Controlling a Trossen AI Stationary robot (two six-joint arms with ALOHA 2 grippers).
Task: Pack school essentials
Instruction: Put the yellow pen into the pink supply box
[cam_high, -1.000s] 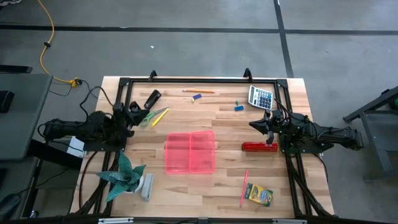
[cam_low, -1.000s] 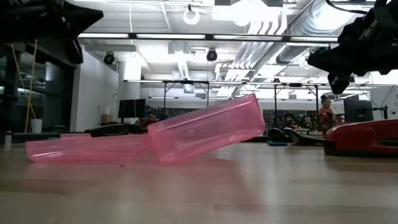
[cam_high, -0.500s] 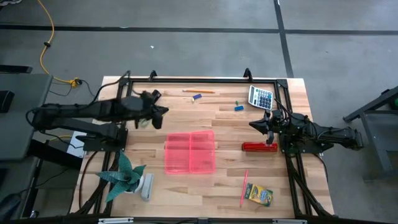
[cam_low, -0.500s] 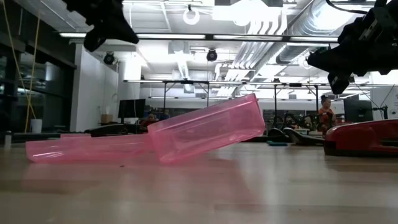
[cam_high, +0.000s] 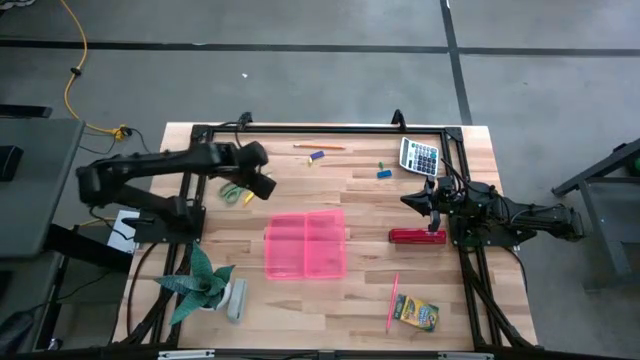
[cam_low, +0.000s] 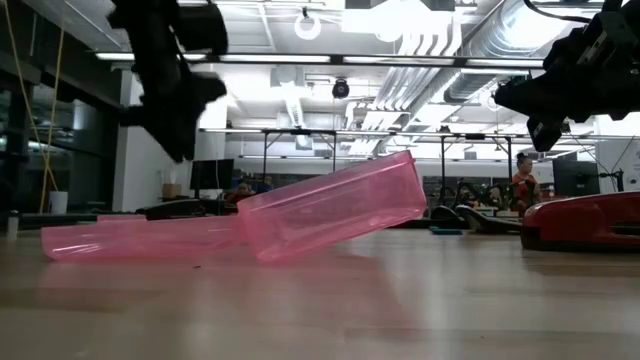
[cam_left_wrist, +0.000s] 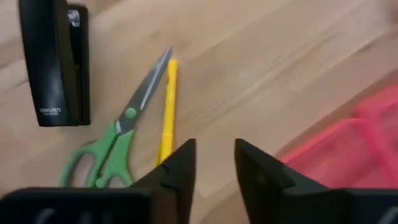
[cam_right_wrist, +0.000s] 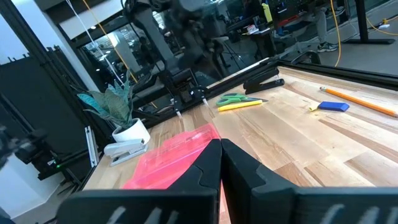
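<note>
Wood tabletop (cam_high: 330, 300). At left edge, a plant (cam_high: 200, 283) with a white stapler (cam_high: 236, 299) beside it. Left gripper (cam_high: 262, 186) hangs above the table just beside the scissors (cam_left_wrist: 109, 152) and yellow pen (cam_left_wrist: 166, 111); fingers (cam_left_wrist: 180, 171) slightly parted, holding nothing. Black stapler (cam_left_wrist: 55, 62) lies just beyond the scissors. Pink case (cam_high: 306, 244) sits open at table centre, empty. Far edge: orange pencil (cam_high: 318, 147), blue eraser (cam_high: 317, 156), then green eraser (cam_high: 381, 164) and a second blue eraser (cam_high: 384, 174), calculator (cam_high: 419, 156). Near edge, right: pink pen (cam_high: 392, 302), crayon box (cam_high: 416, 313). Right gripper (cam_high: 410, 199) waits above the red stapler (cam_high: 417, 237); fingers (cam_right_wrist: 205, 168) pressed together, empty.
</note>
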